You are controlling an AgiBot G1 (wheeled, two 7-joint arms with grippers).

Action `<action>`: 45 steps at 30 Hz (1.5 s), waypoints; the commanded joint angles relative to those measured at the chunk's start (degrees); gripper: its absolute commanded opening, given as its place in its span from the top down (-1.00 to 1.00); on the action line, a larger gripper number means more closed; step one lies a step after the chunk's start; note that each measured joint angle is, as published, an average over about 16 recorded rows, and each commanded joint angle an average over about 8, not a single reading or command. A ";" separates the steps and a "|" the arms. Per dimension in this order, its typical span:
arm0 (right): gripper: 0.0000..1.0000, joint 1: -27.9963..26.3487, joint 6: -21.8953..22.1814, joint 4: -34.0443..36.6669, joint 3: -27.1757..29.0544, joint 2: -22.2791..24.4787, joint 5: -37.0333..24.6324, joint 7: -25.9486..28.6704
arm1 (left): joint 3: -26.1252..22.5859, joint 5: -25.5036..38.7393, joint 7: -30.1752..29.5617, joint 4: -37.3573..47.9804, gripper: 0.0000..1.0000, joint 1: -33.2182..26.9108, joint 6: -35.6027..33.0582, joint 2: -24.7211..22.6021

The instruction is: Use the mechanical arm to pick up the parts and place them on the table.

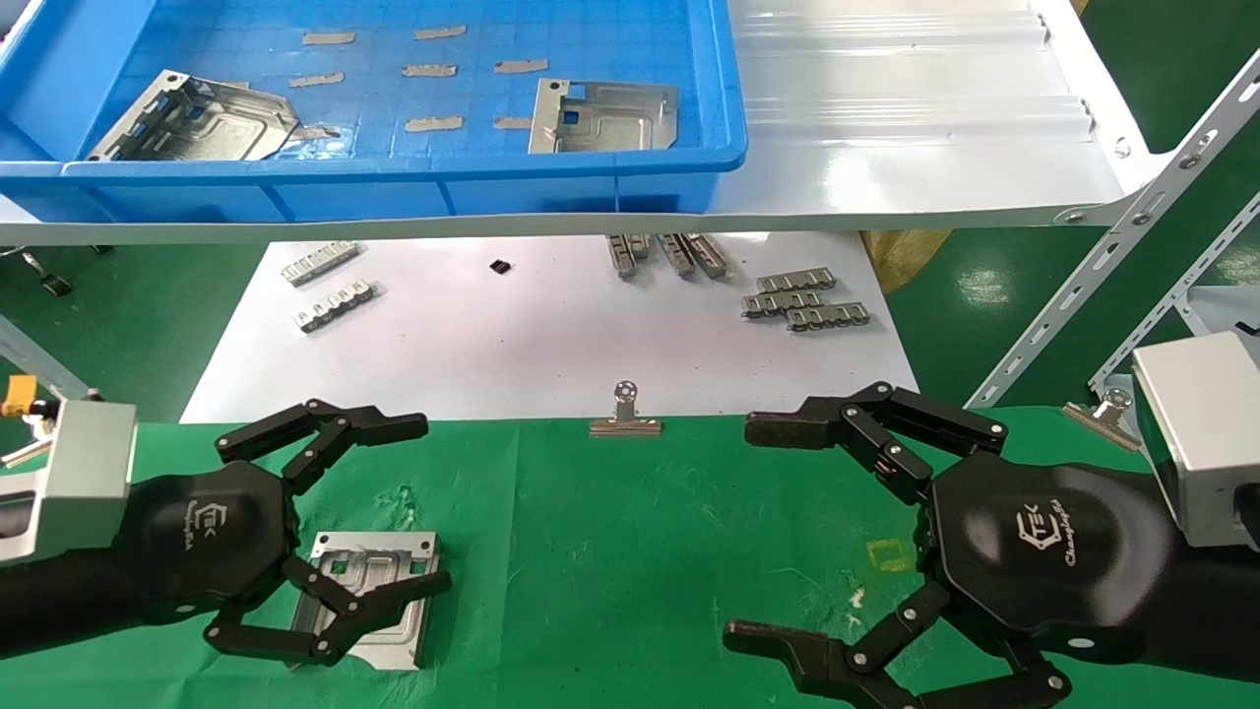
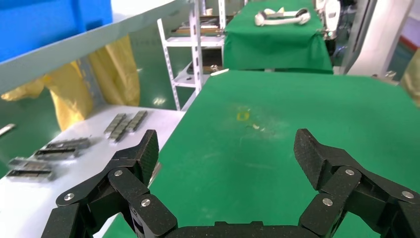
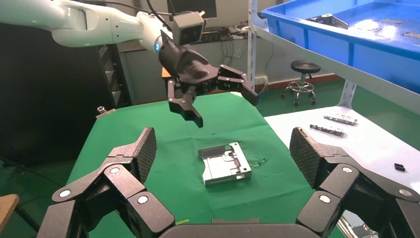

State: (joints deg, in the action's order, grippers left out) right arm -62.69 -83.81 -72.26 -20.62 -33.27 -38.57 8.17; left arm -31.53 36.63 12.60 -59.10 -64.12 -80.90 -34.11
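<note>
One silver part [image 1: 369,589] lies flat on the green table [image 1: 630,551] at the front left. My left gripper [image 1: 425,504] is open and empty and hovers well above that part, with its lower finger over the part's edge. The right wrist view shows the part [image 3: 225,166] on the cloth, with the left gripper [image 3: 208,94] raised clear of it. My right gripper [image 1: 750,532] is open and empty over the right of the table. Two more parts [image 1: 197,118] [image 1: 605,116] lie in the blue bin [image 1: 394,167]. The left wrist view shows only open fingers [image 2: 143,153] over bare cloth.
The blue bin stands on a glossy white shelf [image 1: 915,148] above a white sheet [image 1: 512,335] that holds several small toothed strips [image 1: 802,300]. Binder clips [image 1: 625,418] grip the table's far edge. White perforated shelf struts [image 1: 1112,246] slant down at the right.
</note>
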 commanded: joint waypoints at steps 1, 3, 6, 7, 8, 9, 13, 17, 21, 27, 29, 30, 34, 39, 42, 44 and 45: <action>-1.00 0.00 0.00 0.00 0.00 0.00 0.00 0.00 | 0.95 0.32 -1.43 -0.88 -1.00 0.16 -0.29 -0.06; -1.00 0.00 0.00 0.00 0.00 0.00 0.00 0.00 | 1.89 0.64 -2.84 -1.76 -1.00 0.31 -0.58 -0.11; -1.00 0.00 0.00 0.00 0.00 0.00 0.00 0.00 | 3.31 1.12 -4.98 -3.09 -1.00 0.55 -1.02 -0.19; -1.00 0.00 0.00 0.00 0.00 0.00 0.00 0.00 | 3.79 1.28 -5.70 -3.53 -1.00 0.63 -1.17 -0.22; -1.00 0.00 0.00 0.00 0.00 0.00 0.00 0.00 | 4.25 1.43 -6.40 -3.97 -1.00 0.70 -1.31 -0.25; -1.00 0.00 0.00 0.00 -0.01 0.00 0.00 0.00 | 4.73 1.59 -7.12 -4.41 -1.00 0.78 -1.46 -0.28; -1.00 0.00 0.00 0.00 -0.01 0.00 0.00 0.00 | 6.62 2.23 -9.97 -6.18 -1.00 1.09 -2.05 -0.39; -1.00 0.00 0.00 0.00 -0.01 0.00 0.01 0.00 | 8.50 2.87 -12.80 -7.94 -1.00 1.40 -2.63 -0.50; -1.00 0.00 0.00 0.00 -0.01 0.00 0.01 -0.01 | 10.40 3.51 -15.66 -9.71 -1.00 1.72 -3.21 -0.61; -1.00 0.00 0.01 0.00 -0.01 0.01 0.01 -0.01 | 13.24 4.46 -19.93 -12.36 -1.00 2.19 -4.09 -0.78; -1.00 0.00 0.01 0.00 -0.02 0.01 0.01 -0.01 | 14.11 4.76 -21.24 -13.17 -1.00 2.33 -4.36 -0.83; -1.00 0.00 0.01 0.00 -0.02 0.01 0.01 -0.01 | 14.43 4.86 -21.72 -13.47 -1.00 2.38 -4.46 -0.85; -1.00 0.00 0.01 0.01 -0.01 0.01 0.02 -0.01 | 15.76 5.27 -23.43 -14.67 -1.00 2.60 -4.91 -0.91; -1.00 0.01 0.02 0.01 -0.01 0.01 0.02 -0.01 | 16.30 5.46 -23.89 -15.16 -1.00 2.71 -5.14 -0.94; -1.00 0.01 0.02 0.01 -0.01 0.01 0.03 -0.01 | 16.15 5.46 -23.73 -15.03 -1.00 2.70 -5.10 -0.94; -1.00 0.01 0.02 0.01 -0.01 0.01 0.03 -0.01 | 16.04 5.46 -23.64 -14.93 -1.00 2.69 -5.06 -0.94; -1.00 0.01 0.02 0.01 -0.01 0.01 0.03 -0.01 | 15.99 5.46 -23.60 -14.89 -1.00 2.68 -5.03 -0.94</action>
State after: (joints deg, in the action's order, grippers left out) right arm -62.68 -83.79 -72.25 -20.63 -33.26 -38.54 8.16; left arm -15.52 42.08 -11.03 -74.01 -61.45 -85.93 -35.04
